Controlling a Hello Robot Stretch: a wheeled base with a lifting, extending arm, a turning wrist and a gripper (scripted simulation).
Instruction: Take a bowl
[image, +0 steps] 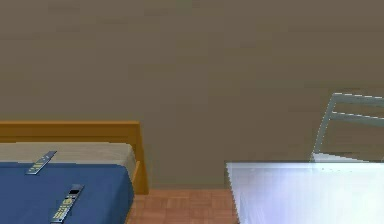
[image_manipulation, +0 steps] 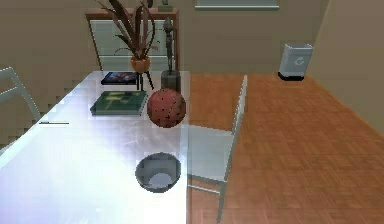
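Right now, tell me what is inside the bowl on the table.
The grey bowl on the white table shows a bare grey inside, with nothing sticking out above its rim. The near inner wall is covered by the rim, so anything small lying there cannot be seen.

Books and plant on desk, red ball at its edge. Chair alongside. Remotes on bed.

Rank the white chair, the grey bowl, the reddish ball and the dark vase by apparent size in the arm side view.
1. The white chair, largest.
2. The grey bowl and the reddish ball look about alike; the bowl sits nearer the camera, so I won't rank them.
3. The dark vase, smallest.
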